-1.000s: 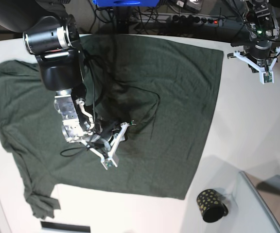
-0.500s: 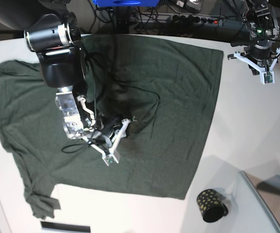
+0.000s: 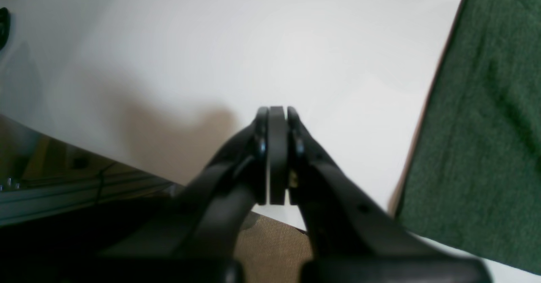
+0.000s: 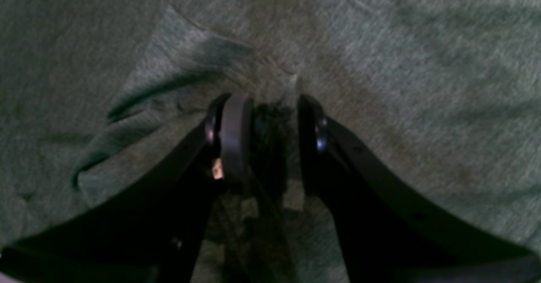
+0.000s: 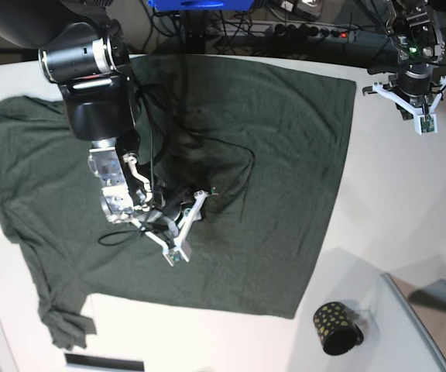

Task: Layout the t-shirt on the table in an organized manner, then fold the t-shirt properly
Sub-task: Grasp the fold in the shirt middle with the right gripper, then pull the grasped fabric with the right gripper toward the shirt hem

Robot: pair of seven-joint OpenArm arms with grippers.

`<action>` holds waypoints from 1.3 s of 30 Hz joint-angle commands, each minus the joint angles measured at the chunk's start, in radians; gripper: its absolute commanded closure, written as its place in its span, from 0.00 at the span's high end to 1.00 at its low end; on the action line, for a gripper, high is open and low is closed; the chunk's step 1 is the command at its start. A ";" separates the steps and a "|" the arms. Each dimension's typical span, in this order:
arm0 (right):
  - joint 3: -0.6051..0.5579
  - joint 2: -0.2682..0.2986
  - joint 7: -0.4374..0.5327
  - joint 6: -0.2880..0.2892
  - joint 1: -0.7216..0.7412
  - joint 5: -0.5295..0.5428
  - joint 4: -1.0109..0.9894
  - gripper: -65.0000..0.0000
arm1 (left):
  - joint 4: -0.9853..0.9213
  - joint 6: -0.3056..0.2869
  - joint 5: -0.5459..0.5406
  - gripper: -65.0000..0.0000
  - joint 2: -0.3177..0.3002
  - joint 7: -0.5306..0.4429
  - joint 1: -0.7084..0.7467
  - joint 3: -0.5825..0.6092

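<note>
The shirt (image 5: 184, 178) is lying spread over most of the tabletop (image 5: 409, 201), reaching from the left edge to near the far right corner, with its hem running down the right side and one sleeve bunching near the front left. It is mostly flat, but creases are gathering around the middle, so the laying-out step is, by my judgement, not finished.

The right gripper (image 4: 264, 118) is pressing down into the middle of the shirt, its jaws standing partly apart with a small ridge of cloth rising between them. In the wrist view the fabric is puckering just ahead of the jaws and a fold is lifting to the left; whether the cloth is truly being pinched I cannot tell. The low, tilted pose looks meant for gathering or dragging the fabric to smooth out those creases.

The left gripper (image 5: 418, 115) is hovering over bare tabletop by the far right corner, just beside the shirt's edge, jaws pressed fully together and holding nothing. It seems to be waiting clear of the cloth so the other arm can work freely.

A black cup (image 5: 336, 328) is standing near the front right edge, apart from the shirt, and could be in the way of later folding
</note>
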 commanded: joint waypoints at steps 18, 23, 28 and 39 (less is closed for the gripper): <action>-0.001 -0.014 0.022 -0.003 0.059 0.012 -0.060 0.01 | 0.014 0.006 0.010 0.00 -0.010 -0.022 0.006 -0.009; -0.001 -0.014 0.022 -0.003 0.082 0.012 -0.043 0.01 | 0.014 0.006 0.011 0.00 -0.010 -0.022 0.006 -0.010; -0.064 -0.014 0.022 0.003 0.082 0.012 0.038 0.01 | 0.014 0.006 0.011 0.00 -0.010 -0.022 0.006 -0.010; -0.297 -0.014 0.035 0.003 0.084 0.014 0.155 0.01 | 0.014 0.006 0.011 0.00 -0.010 -0.022 0.009 -0.010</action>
